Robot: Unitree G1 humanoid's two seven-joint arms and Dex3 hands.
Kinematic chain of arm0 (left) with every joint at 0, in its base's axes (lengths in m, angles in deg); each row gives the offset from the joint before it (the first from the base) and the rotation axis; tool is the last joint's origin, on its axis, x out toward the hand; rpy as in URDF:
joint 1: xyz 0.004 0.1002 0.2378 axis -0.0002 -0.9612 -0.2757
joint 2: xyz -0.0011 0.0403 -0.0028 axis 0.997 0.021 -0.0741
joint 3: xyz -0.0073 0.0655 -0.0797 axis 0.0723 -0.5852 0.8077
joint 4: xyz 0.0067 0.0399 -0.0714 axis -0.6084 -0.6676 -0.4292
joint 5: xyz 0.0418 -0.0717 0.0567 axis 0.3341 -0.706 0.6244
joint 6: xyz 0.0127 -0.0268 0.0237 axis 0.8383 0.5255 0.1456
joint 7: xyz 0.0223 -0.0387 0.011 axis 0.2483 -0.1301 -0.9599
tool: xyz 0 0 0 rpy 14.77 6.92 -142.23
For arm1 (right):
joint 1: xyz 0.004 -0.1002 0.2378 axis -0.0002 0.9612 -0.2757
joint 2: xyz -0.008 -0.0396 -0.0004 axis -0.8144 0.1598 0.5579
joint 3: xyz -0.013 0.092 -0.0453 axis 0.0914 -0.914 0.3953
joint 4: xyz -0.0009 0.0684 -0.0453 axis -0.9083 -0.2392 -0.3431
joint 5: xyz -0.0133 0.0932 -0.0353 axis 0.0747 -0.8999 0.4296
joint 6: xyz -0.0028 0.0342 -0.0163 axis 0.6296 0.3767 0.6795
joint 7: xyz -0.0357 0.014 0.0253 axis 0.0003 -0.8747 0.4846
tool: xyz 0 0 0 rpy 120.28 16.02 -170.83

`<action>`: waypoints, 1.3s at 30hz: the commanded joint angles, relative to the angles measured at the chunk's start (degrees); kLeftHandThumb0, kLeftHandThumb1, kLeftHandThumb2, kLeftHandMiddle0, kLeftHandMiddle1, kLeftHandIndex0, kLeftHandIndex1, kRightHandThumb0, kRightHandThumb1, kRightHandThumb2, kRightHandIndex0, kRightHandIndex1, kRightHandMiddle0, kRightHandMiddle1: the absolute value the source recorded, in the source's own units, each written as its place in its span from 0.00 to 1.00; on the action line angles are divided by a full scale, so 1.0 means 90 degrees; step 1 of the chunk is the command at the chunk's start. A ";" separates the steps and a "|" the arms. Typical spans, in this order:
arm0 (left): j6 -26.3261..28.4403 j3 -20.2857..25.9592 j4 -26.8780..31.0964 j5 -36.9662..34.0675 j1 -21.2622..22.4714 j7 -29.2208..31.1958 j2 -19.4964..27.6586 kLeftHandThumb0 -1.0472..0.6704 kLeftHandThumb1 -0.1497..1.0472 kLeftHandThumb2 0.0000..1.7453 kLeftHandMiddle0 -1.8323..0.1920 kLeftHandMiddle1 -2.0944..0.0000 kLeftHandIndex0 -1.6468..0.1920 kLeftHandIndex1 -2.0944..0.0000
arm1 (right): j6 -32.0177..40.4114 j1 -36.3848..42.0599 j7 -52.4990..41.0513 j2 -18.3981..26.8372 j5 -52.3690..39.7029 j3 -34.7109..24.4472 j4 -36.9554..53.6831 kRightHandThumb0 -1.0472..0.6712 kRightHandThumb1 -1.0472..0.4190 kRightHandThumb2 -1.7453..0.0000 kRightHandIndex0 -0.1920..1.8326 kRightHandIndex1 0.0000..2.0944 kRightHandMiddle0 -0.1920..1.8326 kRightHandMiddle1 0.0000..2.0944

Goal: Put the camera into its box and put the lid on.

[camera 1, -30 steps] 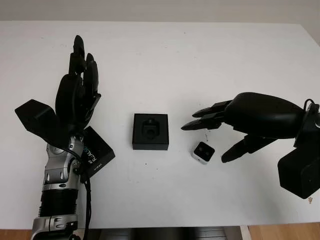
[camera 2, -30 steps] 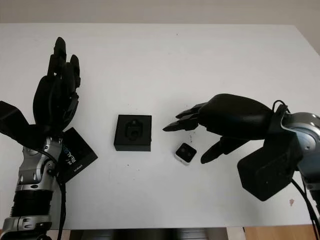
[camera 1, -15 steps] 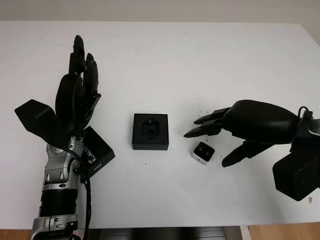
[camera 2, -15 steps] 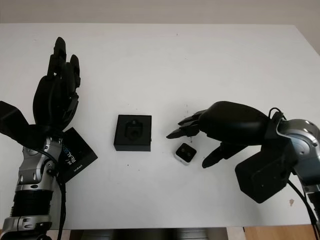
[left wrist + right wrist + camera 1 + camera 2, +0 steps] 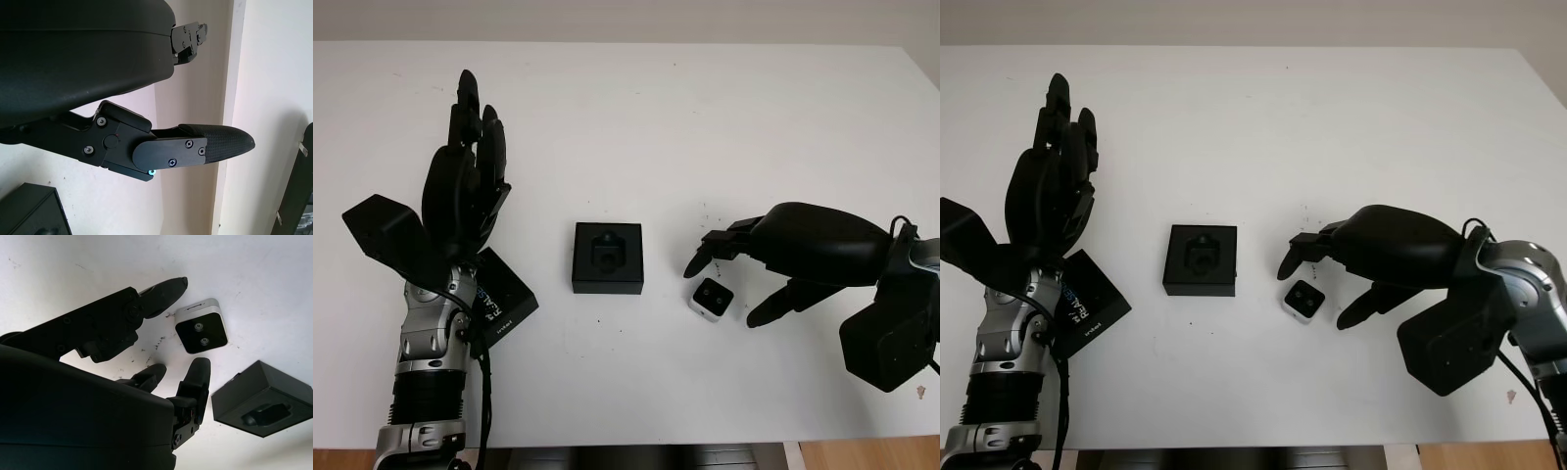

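Note:
The camera, a small silver cube with a black face, lies on the white table right of the box. The box is black, open, and shows an empty moulded insert. My right hand hangs low over the camera, open. Its fingertips bend down on the box side of the camera and its thumb is on the other side, neither touching it. The black lid with white lettering lies partly under my left forearm. My left hand is held up, open, at the left.
The table's front edge runs close below the arms. A wide bare stretch of table lies behind the box. A corner of the box appears in the left wrist view beside the left hand's fingers.
My right hand has sunk lower and drawn back toward the camera, and its fingers have bent downward beside it. The camera, box, lid and left hand have not moved.

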 commanded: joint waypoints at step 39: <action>-0.0055 0.0013 0.0058 -0.0004 -0.0006 -0.0063 0.0006 0.17 1.00 0.28 1.00 1.00 1.00 1.00 | -0.0455 -0.0055 0.0507 -0.0453 -0.0019 0.0199 -0.0641 0.44 0.11 0.97 0.17 0.54 0.18 0.56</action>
